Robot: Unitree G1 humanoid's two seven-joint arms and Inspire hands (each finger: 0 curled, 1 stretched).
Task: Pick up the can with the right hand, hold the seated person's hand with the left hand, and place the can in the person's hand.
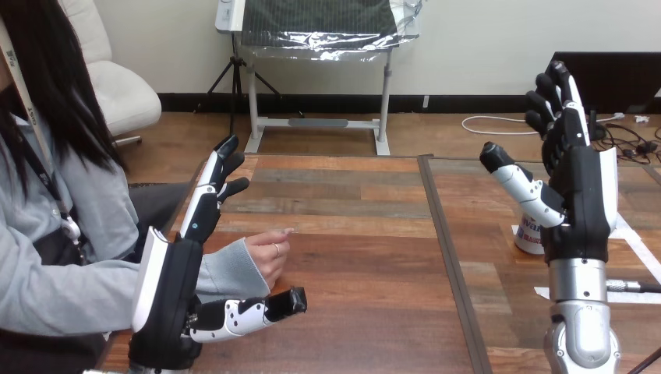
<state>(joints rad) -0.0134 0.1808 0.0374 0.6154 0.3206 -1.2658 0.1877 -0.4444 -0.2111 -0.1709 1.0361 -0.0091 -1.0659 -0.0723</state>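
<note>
The can point(528, 236) stands on the desk point(358, 257) just beyond the raised right hand point(585, 187), low behind its thumb and half hidden, that hand spread wide and holding nothing.

We see the table point(358, 257) in reddish-brown wood, its planks banded lighter and darker, with a dark seam point(444, 257) running near to far, right of centre. At near left, the left hand point(167, 288) is black with white shells and black-and-white fingers point(210, 187). At right, the right hand point(581, 187) is mostly black, its thumb point(518, 183) white with a black tip, on a silver forearm point(581, 312). The can point(528, 236) is white with dark and red print. White tape point(643, 249) crosses the table's right.
</note>
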